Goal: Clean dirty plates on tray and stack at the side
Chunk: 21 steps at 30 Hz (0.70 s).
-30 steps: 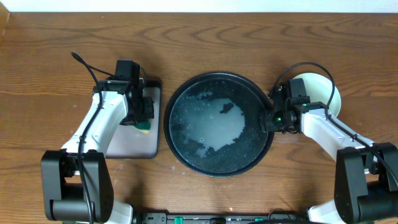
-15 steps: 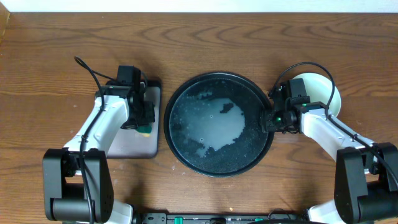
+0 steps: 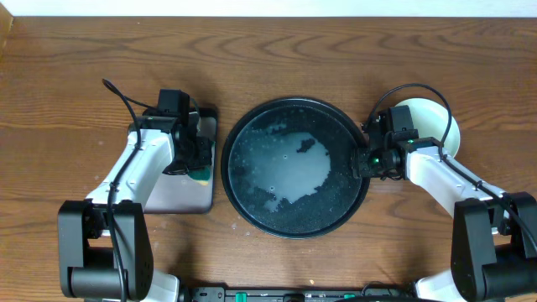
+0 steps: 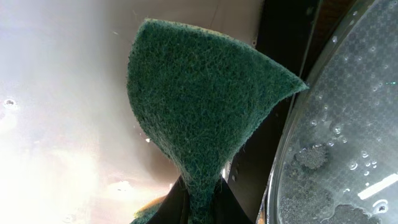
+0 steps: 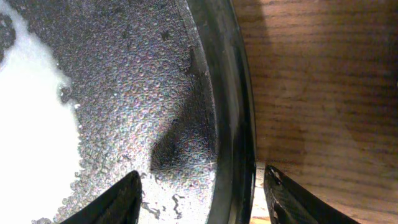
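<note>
The plates (image 3: pixel 432 117) are not on the tray (image 3: pixel 327 210). They lie at the right side of the table (image 3: pixel 67 101), just behind the right arm, and only one pale top plate can be seen. The tray is in the middle of the table. It has no plate on it, only water and a white foamy patch.

So I judge that the cleaning and stacking are almost finished, and what remains is to put the tools away.

The left gripper (image 3: pixel 195 164) is clamped on a green sponge (image 4: pixel 199 106), pinching it at its lower end so that the sponge fans out above the fingers. It hangs over the small rectangular tray (image 3: pixel 172 197), close to the edge of the round one. The next move probably calls for lowering the sponge on this small tray and letting it go, without dragging it over the rim.

The right gripper (image 3: pixel 367 161) is at the right rim of the tray. Its fingers (image 5: pixel 115 202) are apart, one over the wet inside and one over the wood, with the rim between them. Whether they touch the rim, I cannot tell.

The right arm and its cable cover part of the stack, so the number of plates and any pink smear cannot be made out. The left wrist view cuts off the fingers at the bottom edge.
</note>
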{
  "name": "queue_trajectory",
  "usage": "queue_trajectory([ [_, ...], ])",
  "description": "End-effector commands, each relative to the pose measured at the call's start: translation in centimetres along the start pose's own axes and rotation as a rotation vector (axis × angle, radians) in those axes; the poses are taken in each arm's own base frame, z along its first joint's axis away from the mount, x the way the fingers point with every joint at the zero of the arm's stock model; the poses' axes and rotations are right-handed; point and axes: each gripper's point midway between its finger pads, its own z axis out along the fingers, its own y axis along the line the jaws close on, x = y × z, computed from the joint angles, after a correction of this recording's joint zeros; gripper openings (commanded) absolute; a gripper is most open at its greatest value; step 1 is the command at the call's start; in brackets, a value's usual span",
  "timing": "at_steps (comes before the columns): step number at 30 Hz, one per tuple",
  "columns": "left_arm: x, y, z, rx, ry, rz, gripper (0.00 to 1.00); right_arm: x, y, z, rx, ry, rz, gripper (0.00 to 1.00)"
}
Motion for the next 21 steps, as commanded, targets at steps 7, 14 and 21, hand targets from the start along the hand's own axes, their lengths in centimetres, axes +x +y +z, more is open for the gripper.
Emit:
queue_trajectory([
  [7,0.6,-0.2,0.3,0.016,0.021,0.007,0.07,0.3,0.3,0.1,-0.011,0.008,-0.016,0.61],
  [14,1.4,0.0,0.9,0.016,0.038,0.004,0.07,0.3,0.3,0.1,-0.011,0.007,-0.016,0.61],
  [21,1.6,-0.9,1.1,0.070,0.043,0.001,0.07,0.3,0.3,0.1,-0.011,0.007,-0.016,0.61],
])
